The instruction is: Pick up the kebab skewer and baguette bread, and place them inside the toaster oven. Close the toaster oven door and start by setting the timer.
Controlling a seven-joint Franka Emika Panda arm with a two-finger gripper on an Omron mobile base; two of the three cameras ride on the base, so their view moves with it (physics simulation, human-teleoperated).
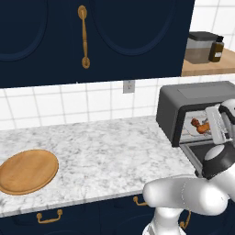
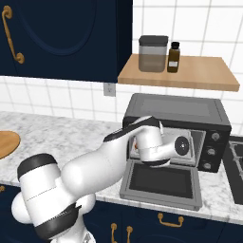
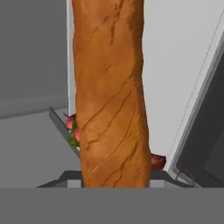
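Observation:
The toaster oven [image 2: 175,107] stands on the counter with its door [image 2: 163,182] folded down flat in front. My gripper [image 3: 111,181] reaches into the oven's mouth, shut on the baguette bread [image 3: 111,87], a long orange-brown loaf that stands up between the fingers. Behind the loaf, on the oven floor, lies the kebab skewer [image 3: 72,131] with its red and green chunks. From the left base view the oven [image 1: 197,94] shows the skewer [image 1: 196,123] inside, with the hand [image 1: 215,125] just in front of it.
A round wooden plate [image 1: 27,170] sits at the counter's left. A wooden shelf above the oven carries a grey canister [image 2: 153,53] and a brown bottle [image 2: 173,57]. A stove top [image 2: 236,166] lies right of the oven. Dark cabinets hang overhead.

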